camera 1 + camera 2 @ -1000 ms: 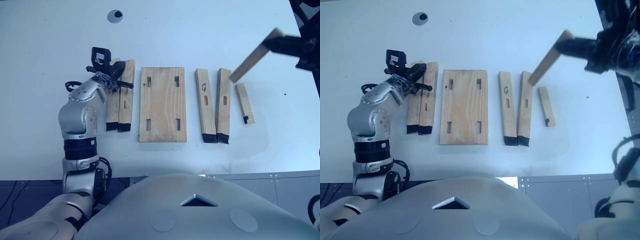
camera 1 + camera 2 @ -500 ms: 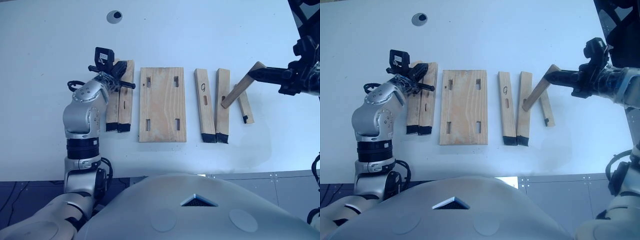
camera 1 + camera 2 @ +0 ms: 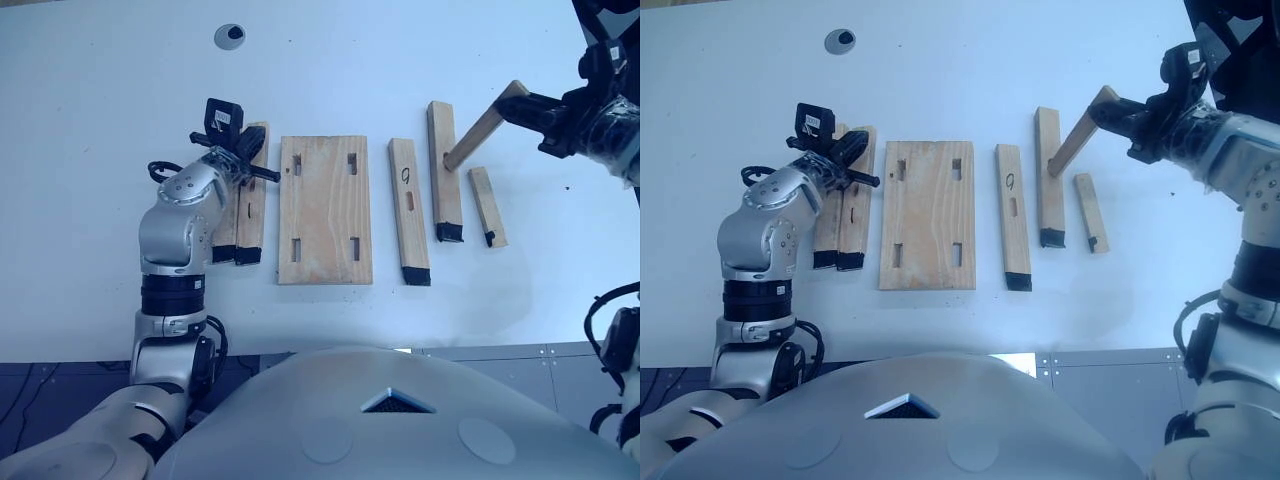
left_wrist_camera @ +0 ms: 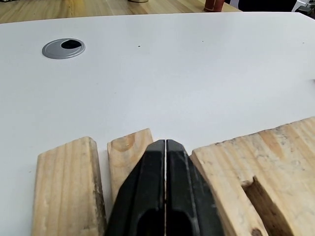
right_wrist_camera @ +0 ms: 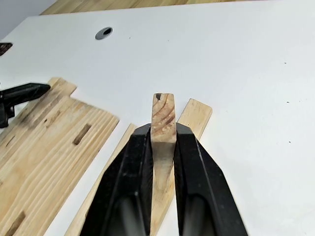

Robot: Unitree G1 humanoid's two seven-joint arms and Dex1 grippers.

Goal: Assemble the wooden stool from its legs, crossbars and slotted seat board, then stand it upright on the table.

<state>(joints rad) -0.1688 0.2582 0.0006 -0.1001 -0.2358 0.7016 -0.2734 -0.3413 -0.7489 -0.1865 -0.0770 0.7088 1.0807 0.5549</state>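
White table (image 3: 100,150): pale 4-slot seat board (image 3: 325,210) flat; R tool (image 5: 162,132) grips crossbar (image 3: 478,132).

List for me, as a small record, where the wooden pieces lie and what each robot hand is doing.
Seat board: flat, in the middle, slots showing.
Left legs: two, side by side, left of the board.
Marked leg: flat, right of the board.
Outer leg: flat, further right, set farther back.
Loose crossbar: flat, rightmost.
Left gripper: fingers shut, empty, at the left legs' far ends.
Right gripper: fingers shut on tilted crossbar, low end by outer leg.
Stool: not yet assembled.
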